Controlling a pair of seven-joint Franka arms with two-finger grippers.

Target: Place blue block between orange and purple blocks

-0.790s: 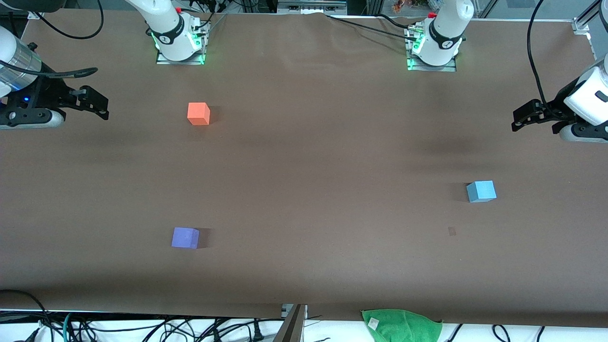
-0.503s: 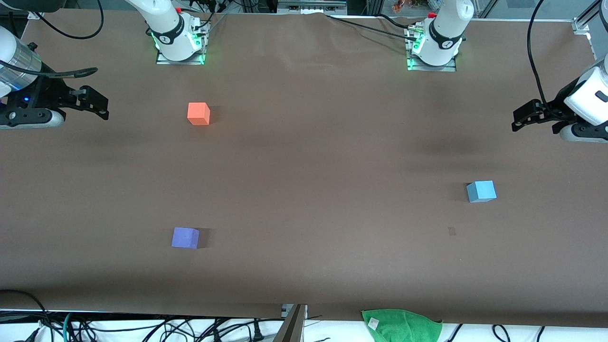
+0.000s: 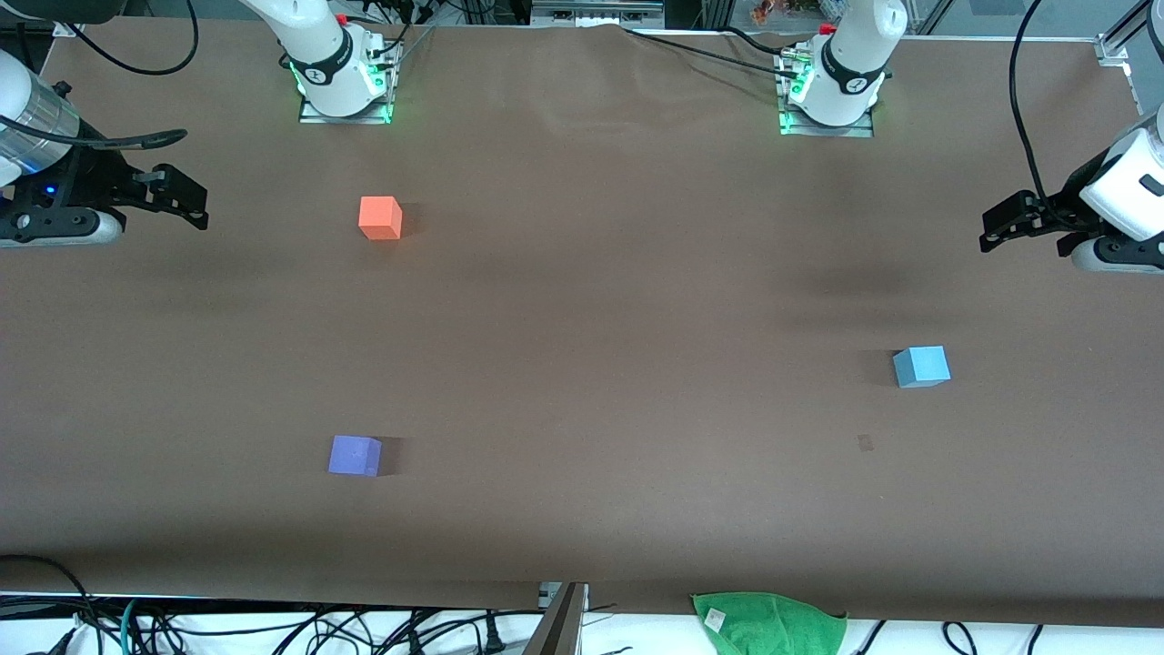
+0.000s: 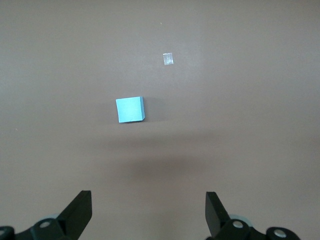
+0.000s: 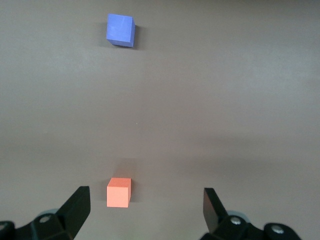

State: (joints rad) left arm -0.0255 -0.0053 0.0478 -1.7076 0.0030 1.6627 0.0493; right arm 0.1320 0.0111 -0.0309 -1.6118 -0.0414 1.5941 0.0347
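Blue block (image 3: pixel 921 367) looks light, soft foam; I'd pinch two flat opposite sides. Left gripper (image 4: pixel 149 212), fingers spread wide and empty, has it at twelve o'clock.

Brown table cover (image 3: pixel 582 318) spread over whole work surface, faintly creased near robots' bases. Green cloth (image 3: pixel 768 623) crumpled at table edge nearest front camera, toward left arm's end, small white tag (image 3: pixel 716 619) seen on it. Small pale tape scrap (image 3: pixel 865 443) stuck flat on cover, also seen in left wrist view (image 4: pixel 168 58). Black and white cables (image 3: pixel 273 628) tangled below that near edge.
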